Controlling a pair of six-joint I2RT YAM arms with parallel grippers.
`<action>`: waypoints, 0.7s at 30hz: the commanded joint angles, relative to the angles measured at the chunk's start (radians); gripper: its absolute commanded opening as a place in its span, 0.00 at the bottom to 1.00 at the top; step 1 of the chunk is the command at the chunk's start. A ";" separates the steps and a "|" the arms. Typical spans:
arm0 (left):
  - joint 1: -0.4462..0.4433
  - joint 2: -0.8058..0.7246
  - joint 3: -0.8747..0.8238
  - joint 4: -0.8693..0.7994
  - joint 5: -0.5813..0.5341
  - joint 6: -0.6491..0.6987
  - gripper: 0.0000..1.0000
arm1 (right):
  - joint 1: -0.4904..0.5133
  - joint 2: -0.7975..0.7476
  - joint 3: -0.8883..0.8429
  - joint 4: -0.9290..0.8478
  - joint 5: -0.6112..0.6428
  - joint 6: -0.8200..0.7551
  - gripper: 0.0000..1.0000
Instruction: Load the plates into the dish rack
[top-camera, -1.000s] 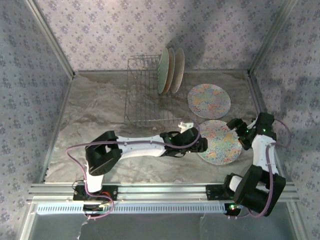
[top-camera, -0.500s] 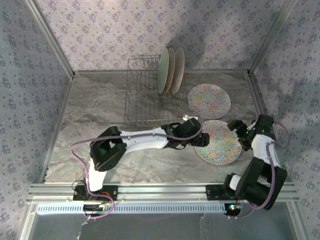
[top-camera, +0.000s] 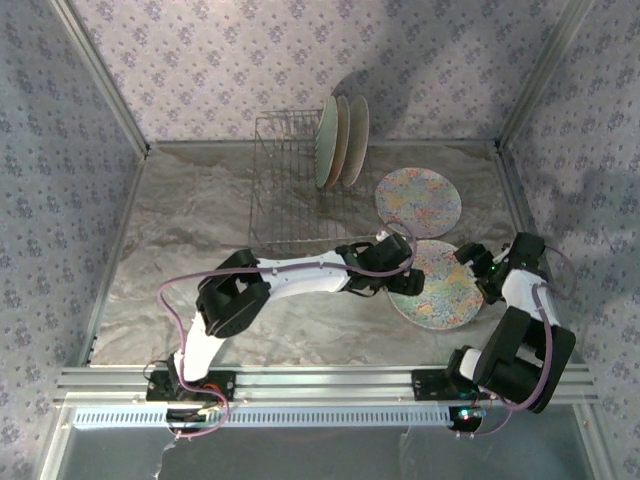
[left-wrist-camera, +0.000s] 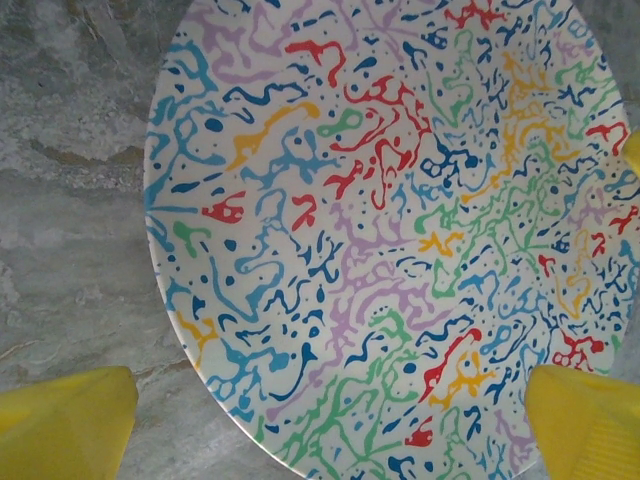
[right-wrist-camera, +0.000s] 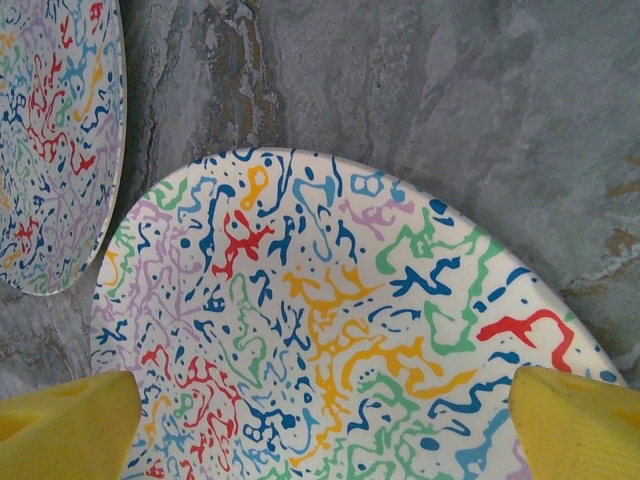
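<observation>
Plate, round multicoloured mosaic, nearer one, flat on grey desk: we note left gripper and right gripper at opposite rims, both gaping, empty.

Grey, stone-patterned table with a dark wire dish rack standing at its back middle. To the rack's right a multicoloured mosaic plate lies flat; a second mosaic plate lies nearer the front, their rims all but touching
</observation>
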 joint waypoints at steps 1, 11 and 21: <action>-0.004 0.031 0.050 -0.042 0.018 0.022 0.99 | -0.010 0.009 -0.017 0.012 0.017 -0.007 0.97; -0.004 0.051 0.065 -0.048 0.000 0.028 0.99 | -0.020 0.046 -0.025 0.018 0.037 -0.007 0.97; -0.004 0.064 0.066 -0.048 -0.002 0.017 0.99 | -0.024 0.066 -0.032 0.022 0.057 -0.004 0.96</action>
